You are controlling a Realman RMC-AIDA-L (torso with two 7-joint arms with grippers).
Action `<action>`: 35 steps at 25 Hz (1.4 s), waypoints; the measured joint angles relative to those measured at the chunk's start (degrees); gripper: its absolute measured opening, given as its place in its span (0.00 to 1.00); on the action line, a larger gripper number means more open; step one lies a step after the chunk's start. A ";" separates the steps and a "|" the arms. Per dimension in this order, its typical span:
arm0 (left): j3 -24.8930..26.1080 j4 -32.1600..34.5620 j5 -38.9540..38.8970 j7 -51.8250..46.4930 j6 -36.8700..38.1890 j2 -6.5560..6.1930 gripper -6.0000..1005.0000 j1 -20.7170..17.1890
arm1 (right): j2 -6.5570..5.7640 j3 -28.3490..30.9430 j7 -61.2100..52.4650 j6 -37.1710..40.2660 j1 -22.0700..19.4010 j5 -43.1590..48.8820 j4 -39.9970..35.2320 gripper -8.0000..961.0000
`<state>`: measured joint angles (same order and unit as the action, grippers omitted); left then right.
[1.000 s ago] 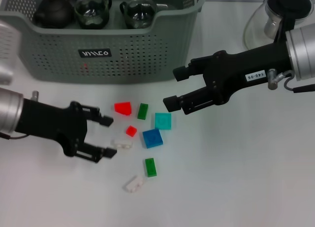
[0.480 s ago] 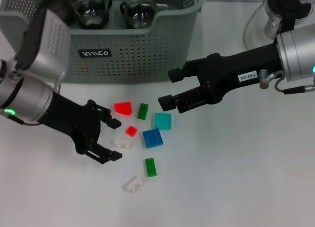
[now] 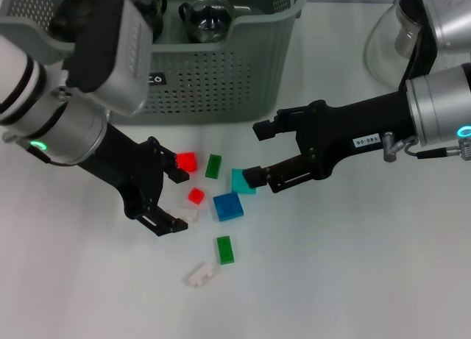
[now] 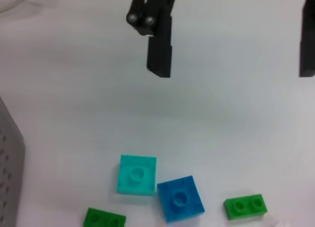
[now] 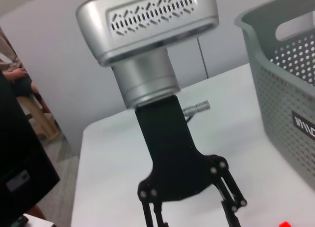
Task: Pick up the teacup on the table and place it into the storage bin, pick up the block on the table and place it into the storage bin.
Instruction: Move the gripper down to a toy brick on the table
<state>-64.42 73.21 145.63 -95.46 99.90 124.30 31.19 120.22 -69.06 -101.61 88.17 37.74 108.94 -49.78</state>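
Teacups [image 3: 208, 19] sit in the bin [image 3: 250, 74]; blocks [image 3: 227, 206] remain on the table; left gripper [image 3: 171, 199] and right gripper [image 3: 259, 154] are both wide, empty

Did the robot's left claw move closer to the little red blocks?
Yes. The left gripper has slid across the table toward the blocks; its open fingers are now just short of the small red block, which has stayed put in front of the storage bin.
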 joint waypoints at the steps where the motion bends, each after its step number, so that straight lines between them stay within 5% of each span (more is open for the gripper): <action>1: -1.09 0.64 0.41 -0.63 -0.15 0.02 0.79 0.00 | -0.07 0.03 0.36 -0.28 -0.06 0.27 0.27 0.98; 21: -16.59 -0.29 8.12 -11.44 -6.64 0.18 0.79 2.22 | 0.00 0.25 1.66 -3.97 0.25 2.53 1.24 0.98; 35: -20.43 -1.20 8.15 -13.16 -8.02 0.15 0.79 2.29 | 0.10 0.25 2.21 -4.54 -0.01 2.06 1.78 0.98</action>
<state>-84.85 72.01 153.78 -108.62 91.88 124.45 33.48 120.33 -68.81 -99.40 83.63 37.72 111.00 -48.00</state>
